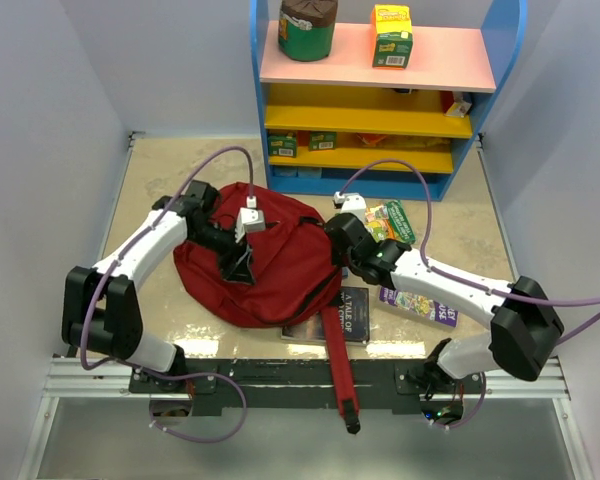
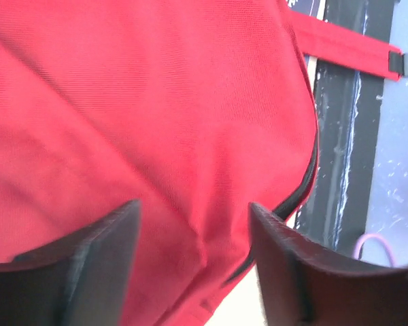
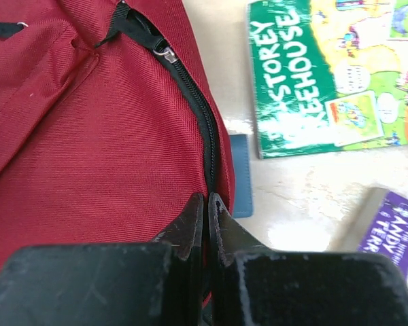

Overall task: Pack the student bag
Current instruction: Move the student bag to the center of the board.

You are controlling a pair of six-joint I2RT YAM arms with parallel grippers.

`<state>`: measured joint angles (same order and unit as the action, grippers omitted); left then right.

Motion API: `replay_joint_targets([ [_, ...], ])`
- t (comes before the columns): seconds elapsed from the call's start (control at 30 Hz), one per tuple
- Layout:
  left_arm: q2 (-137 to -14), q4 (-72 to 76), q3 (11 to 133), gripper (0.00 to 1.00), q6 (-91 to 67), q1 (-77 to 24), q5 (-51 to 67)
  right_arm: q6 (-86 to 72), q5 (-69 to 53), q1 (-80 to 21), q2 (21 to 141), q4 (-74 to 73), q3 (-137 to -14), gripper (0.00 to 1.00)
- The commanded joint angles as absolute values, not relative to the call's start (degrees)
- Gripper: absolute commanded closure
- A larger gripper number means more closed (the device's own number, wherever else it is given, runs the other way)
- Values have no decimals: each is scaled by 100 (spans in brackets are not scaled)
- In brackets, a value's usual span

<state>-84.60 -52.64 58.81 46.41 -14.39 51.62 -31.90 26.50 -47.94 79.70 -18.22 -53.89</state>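
Student bag (image 1: pixel 270 265) under spread left claw (image 2: pixel 194 209); right claw (image 3: pixel 206 199) pressed together at its zipper (image 3: pixel 205 139), pinch unclear.

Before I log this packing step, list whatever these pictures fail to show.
1. Student bag interior: every view, its own red fabric covers it.
2. Dark book: top view, the bag overlaps it, hiding part of the cover.
3. Blue item: right wrist view, only an edge shows from under the bag.
4. Right gripper: shut at the zipper; its fingers hide whether anything is pinched.
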Motion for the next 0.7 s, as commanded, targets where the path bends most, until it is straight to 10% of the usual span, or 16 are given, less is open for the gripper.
replay_joint_targets([
  [0.0,-8508,-5872,6985,23,5160,-1214,4984,-3085,3190,-4729,7752,-2109,-5555,100],
  [0.67,-9290,-1819,6372,28,6319,-896,5035,-2057,1820,-4825,7172,-870,-5018,100],
])
